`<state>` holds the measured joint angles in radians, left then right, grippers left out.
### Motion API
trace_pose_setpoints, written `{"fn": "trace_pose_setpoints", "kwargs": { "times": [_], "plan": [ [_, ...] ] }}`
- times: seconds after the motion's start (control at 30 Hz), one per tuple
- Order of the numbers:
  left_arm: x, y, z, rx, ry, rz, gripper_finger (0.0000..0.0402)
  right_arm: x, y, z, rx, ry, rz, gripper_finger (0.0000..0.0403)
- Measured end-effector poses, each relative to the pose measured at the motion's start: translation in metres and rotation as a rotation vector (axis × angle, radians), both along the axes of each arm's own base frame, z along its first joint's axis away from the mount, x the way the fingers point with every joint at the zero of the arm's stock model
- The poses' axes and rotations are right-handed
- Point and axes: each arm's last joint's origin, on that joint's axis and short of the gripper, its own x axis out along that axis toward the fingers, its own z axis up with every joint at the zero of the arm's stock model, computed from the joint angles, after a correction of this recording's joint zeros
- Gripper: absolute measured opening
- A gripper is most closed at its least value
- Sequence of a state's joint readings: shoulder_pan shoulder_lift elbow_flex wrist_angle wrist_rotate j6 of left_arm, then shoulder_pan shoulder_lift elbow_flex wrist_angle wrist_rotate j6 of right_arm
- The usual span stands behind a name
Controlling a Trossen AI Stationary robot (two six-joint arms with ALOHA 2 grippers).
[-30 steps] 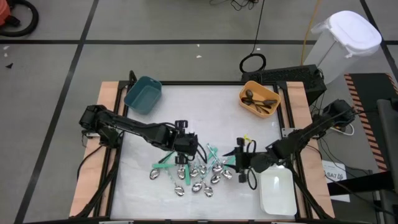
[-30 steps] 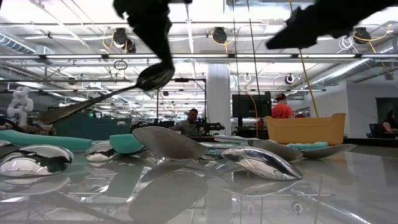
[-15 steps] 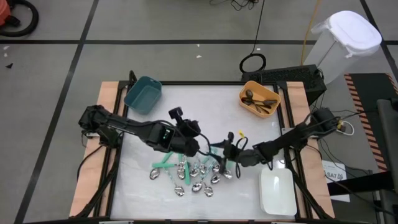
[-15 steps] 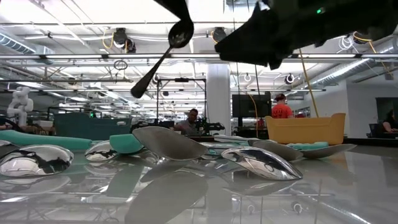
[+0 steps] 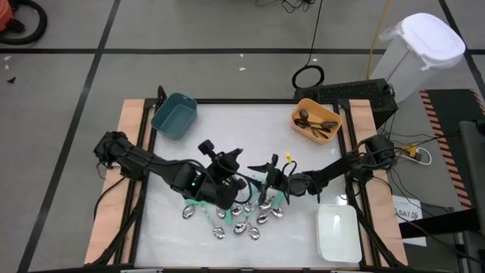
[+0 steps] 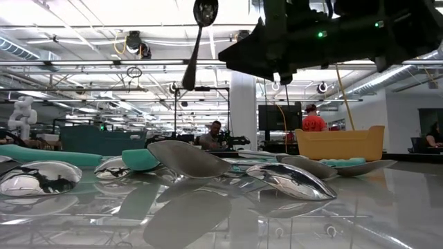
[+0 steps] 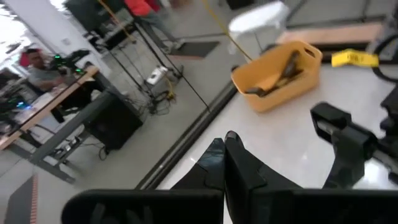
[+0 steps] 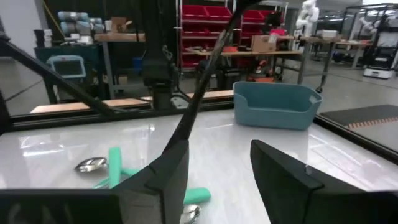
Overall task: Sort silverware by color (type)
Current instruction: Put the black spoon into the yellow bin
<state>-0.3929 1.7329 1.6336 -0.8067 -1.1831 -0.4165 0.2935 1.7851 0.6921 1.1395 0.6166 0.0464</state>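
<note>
1. The table (image 5: 227, 121) is carrying a teal bin (image 5: 173, 115) at one far corner, an orange bin (image 5: 316, 122) with dark utensils at the other, and a white bin (image 5: 337, 235) on the near right.
2. The left gripper (image 5: 227, 163) is hanging above the middle of the table, fingers clenched on a dark spoon (image 6: 199, 38), which is dangling bowl-up and well clear of the surface in the low view.
3. The right gripper (image 5: 270, 168) is hovering just beside it over the pile, fingers (image 8: 283, 177) spread apart and holding nothing.
4. The silverware (image 5: 239, 216) is lying heaped in the near middle of the table, shiny spoons mixed with teal-handled pieces.
</note>
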Motion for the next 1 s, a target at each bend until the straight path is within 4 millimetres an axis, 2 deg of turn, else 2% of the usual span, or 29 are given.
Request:
{"fn": "trace_pose_setpoints", "kwargs": {
  "times": [0.27,0.57,0.83,1.0],
  "plan": [
    [-0.004,-0.010,-0.004,0.068,-0.138,0.105,0.0000,0.013,-0.001,0.012,-0.076,0.006,0.025,0.0169],
    [-0.002,-0.009,-0.014,0.094,-0.219,0.178,0.0000,0.026,-0.003,0.025,-0.201,0.070,-0.107,0.0169],
    [0.001,-0.009,-0.019,0.118,-0.262,0.211,0.0000,0.034,-0.012,0.026,-0.198,0.116,-0.136,0.0170],
    [0.003,-0.009,-0.024,0.110,-0.282,0.221,0.0000,0.035,-0.018,0.026,-0.190,0.113,-0.155,0.0197]
  ]
}}
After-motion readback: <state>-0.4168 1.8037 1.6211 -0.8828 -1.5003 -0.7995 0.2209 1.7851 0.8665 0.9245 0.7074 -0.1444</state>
